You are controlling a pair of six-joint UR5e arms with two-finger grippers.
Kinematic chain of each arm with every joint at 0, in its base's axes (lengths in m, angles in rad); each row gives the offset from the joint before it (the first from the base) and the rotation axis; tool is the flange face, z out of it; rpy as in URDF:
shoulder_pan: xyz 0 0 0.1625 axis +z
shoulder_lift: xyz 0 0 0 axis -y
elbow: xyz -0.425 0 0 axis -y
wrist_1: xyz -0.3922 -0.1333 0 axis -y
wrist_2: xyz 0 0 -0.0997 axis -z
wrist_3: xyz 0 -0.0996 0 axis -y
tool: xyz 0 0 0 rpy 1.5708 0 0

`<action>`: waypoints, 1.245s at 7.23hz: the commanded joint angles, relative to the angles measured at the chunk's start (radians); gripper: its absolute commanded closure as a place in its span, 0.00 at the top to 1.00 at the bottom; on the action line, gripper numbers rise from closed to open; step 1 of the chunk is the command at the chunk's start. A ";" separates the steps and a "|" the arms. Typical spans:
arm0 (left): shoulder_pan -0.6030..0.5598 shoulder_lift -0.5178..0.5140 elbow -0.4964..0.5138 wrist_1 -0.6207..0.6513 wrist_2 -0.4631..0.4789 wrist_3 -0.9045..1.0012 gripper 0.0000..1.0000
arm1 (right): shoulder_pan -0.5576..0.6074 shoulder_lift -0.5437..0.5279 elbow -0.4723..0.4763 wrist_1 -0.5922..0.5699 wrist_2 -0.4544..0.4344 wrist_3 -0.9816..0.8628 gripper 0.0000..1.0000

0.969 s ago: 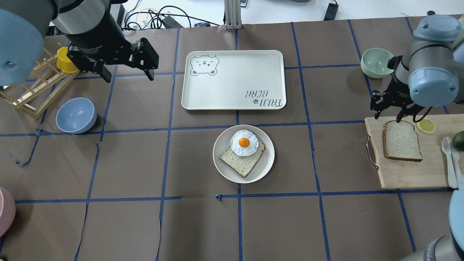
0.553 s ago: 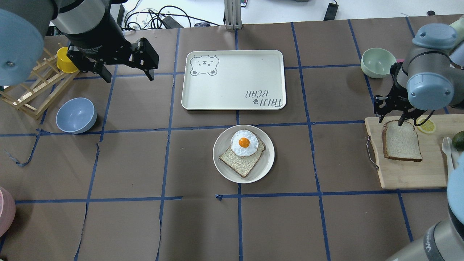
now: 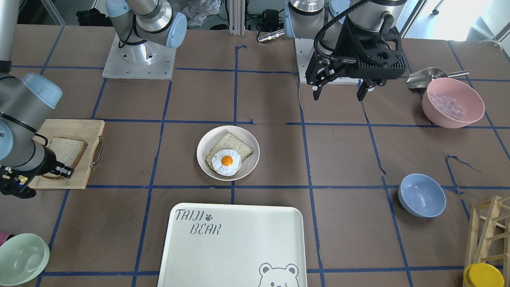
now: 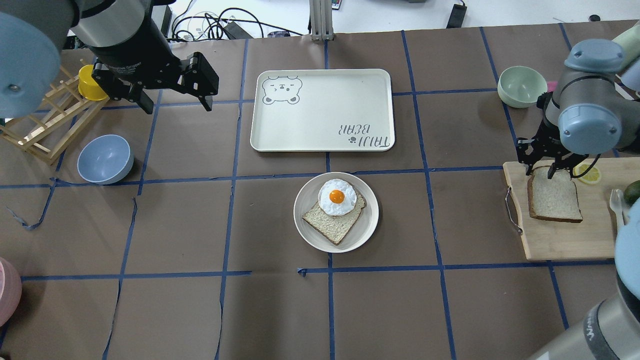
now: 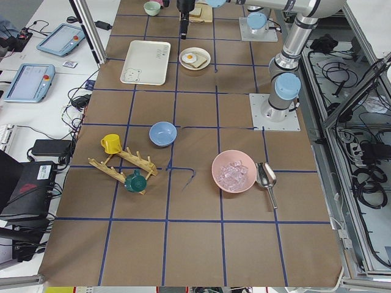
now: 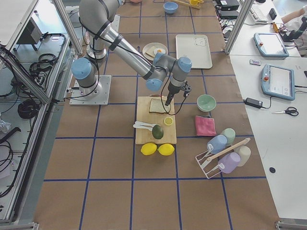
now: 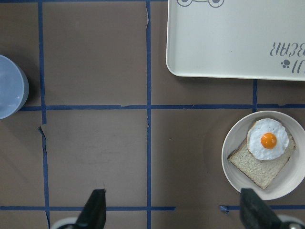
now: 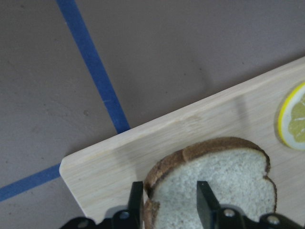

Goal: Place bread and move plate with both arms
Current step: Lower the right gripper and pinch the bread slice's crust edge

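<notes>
The bread [image 4: 555, 197] lies flat on a wooden cutting board [image 4: 565, 240] at the right; it also shows in the front view [image 3: 67, 150]. My right gripper [image 4: 540, 171] is open and low over the bread's rounded top. In the right wrist view the right gripper [image 8: 170, 200] has one finger outside the crust and one over the crumb of the bread [image 8: 219, 183]. The plate [image 4: 368, 225] sits mid-table, holding a tanner slice with a fried egg [image 4: 337, 196]. My left gripper [image 4: 176, 107] is open and empty, high at the far left, well away from the plate.
A white bear-printed tray [image 4: 322, 110] lies just beyond the plate. A pale green bowl [image 4: 521, 86] stands behind the right gripper. A lemon slice [image 4: 587, 173], an avocado and cutlery share the board. A blue bowl [image 4: 105, 158] and a wooden rack [image 4: 45, 125] are at the left.
My right gripper has come down and a little right, onto the bread's rounded top edge, its fingers still apart. The left arm, the plate and the bread have not moved.
</notes>
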 commanded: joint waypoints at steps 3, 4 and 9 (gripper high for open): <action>0.001 0.000 0.000 0.000 -0.001 0.000 1.00 | 0.000 0.009 0.001 0.000 0.006 0.004 0.29; 0.001 -0.002 0.000 0.000 -0.002 0.000 1.00 | 0.000 0.010 -0.001 0.002 0.012 0.006 0.07; 0.001 -0.002 0.000 0.002 -0.002 0.000 1.00 | 0.000 -0.008 -0.016 0.037 0.012 0.013 0.00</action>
